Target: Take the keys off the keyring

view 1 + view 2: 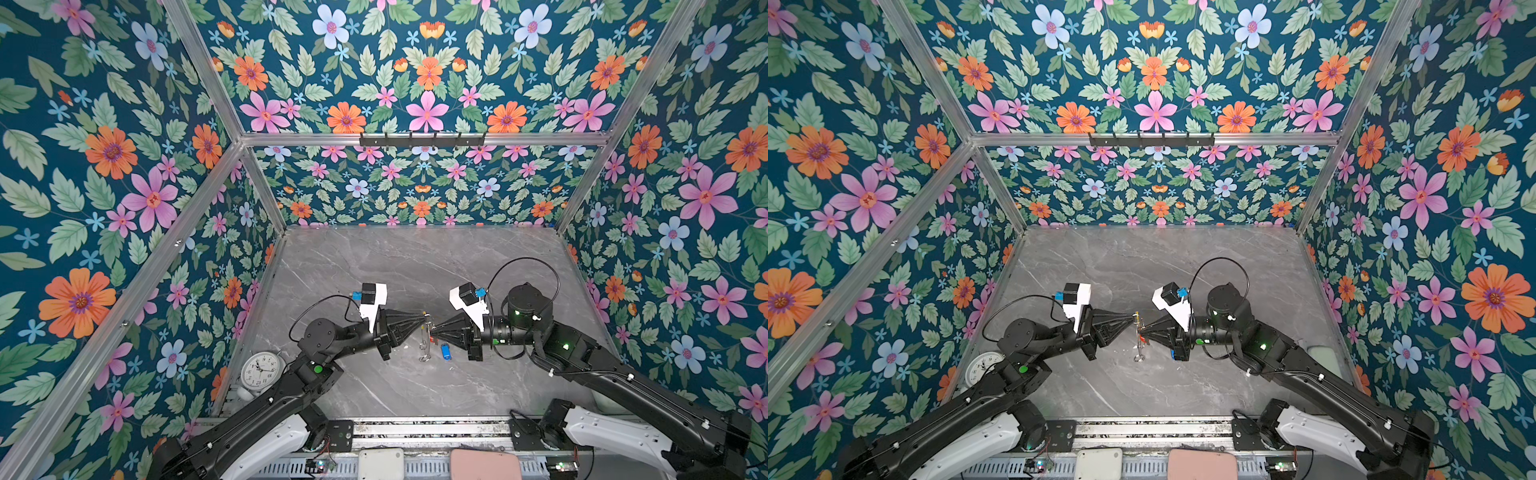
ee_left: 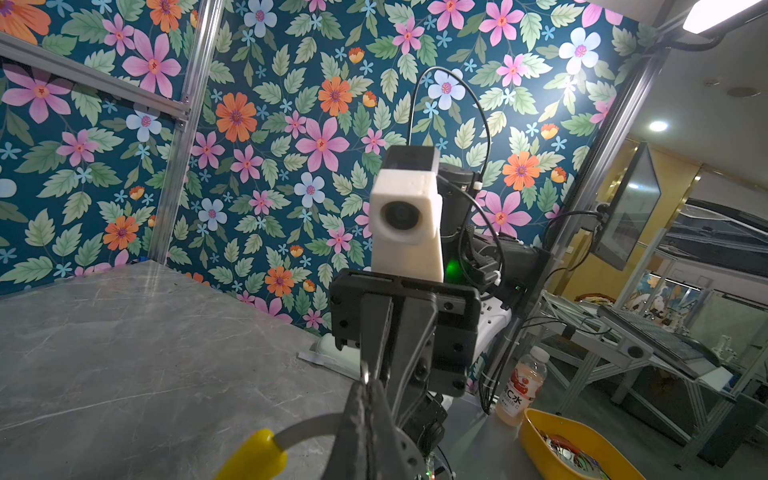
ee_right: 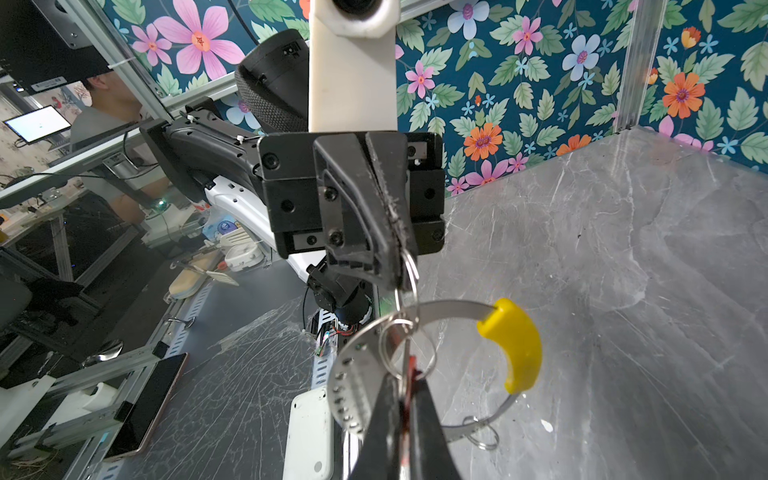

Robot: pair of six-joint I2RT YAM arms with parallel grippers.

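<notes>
The keyring (image 3: 446, 308), a thin grey hoop with a yellow sleeve (image 3: 515, 345), hangs above the table between both arms; in both top views it shows edge-on (image 1: 424, 345). My left gripper (image 2: 368, 384) is shut on a small split ring on its grey band (image 2: 307, 430) near the sleeve (image 2: 253, 457). My right gripper (image 3: 405, 395) is shut on the red-tagged key (image 3: 411, 370), which hangs by a small split ring from the hoop. Both grippers' tips nearly meet (image 1: 424, 321) (image 1: 432, 330). The blue-tagged key (image 1: 446, 351) lies on the table below the right gripper, apart from the hoop.
A white alarm clock (image 1: 261, 369) stands at the table's left front corner. A white box (image 1: 381, 463) and a pink pad (image 1: 485, 464) sit on the front rail. A black hook rack (image 1: 422, 140) hangs on the back wall. Outside stand a bottle (image 2: 521, 384) and a yellow bowl (image 2: 582, 446).
</notes>
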